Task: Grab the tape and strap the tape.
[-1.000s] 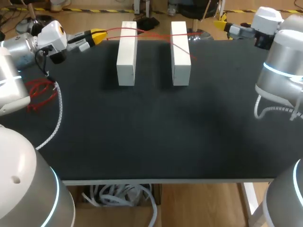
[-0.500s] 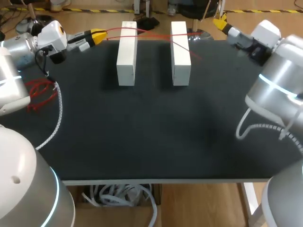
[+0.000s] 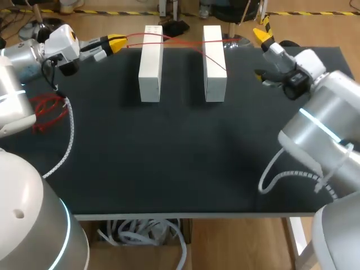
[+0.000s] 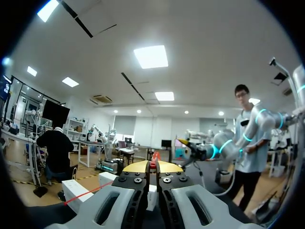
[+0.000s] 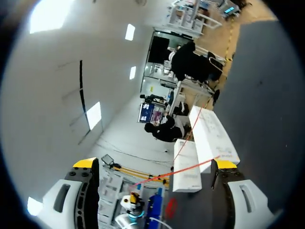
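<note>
Two white blocks [image 3: 151, 62] [image 3: 214, 62] stand side by side at the back of the black table [image 3: 180, 157]. A thin red tape [image 3: 180, 40] runs from my left gripper [image 3: 115, 42] across both block tops and ends just right of the right block. The left gripper is shut on the tape's end, a red bit [image 4: 155, 156] showing between its yellow tips [image 4: 152, 167]. My right gripper [image 3: 264, 42] is open at the back right, a little right of the tape's free end. From the right wrist, both blocks [image 5: 209, 133] [image 5: 187, 168] and the tape [image 5: 190, 167] lie ahead between the wide-apart fingers [image 5: 155, 164].
A bundle of spare red straps [image 3: 48, 112] lies at the table's left edge, beside my left arm's white coiled cable [image 3: 66, 140]. My right arm's body [image 3: 326, 124] hangs over the table's right side.
The right arm has swung in from the back right corner toward the blocks, its open gripper now over the table's back edge. The left arm and the tape have not moved.
</note>
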`<state>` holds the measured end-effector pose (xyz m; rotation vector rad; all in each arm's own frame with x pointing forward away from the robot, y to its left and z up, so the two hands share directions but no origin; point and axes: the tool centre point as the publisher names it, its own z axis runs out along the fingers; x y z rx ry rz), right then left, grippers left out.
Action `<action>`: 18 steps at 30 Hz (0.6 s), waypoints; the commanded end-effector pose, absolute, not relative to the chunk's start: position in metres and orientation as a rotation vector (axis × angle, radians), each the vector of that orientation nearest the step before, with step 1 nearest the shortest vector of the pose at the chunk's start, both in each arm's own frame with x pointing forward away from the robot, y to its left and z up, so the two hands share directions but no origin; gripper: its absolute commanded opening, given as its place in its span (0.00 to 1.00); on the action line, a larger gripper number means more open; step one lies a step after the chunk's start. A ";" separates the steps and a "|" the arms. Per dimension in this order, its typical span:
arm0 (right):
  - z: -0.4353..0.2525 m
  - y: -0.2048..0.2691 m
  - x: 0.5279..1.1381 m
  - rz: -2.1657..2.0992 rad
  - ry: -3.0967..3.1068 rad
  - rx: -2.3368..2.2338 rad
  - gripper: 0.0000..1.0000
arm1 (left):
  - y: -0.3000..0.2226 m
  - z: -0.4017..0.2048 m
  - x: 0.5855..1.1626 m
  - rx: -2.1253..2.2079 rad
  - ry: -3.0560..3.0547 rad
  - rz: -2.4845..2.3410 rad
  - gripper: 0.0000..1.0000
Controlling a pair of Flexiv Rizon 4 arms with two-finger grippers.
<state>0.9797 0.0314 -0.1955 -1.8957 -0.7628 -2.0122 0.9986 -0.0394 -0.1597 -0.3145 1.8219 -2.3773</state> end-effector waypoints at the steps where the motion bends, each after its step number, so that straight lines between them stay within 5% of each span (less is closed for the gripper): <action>1: -0.203 0.040 0.972 -1.970 0.055 -1.928 1.00 | -0.040 -0.160 0.999 -0.312 1.820 -2.379 0.00; 18: -0.199 0.086 0.977 -1.877 0.088 -1.910 1.00 | -0.040 -0.160 0.999 -0.312 1.820 -2.379 0.00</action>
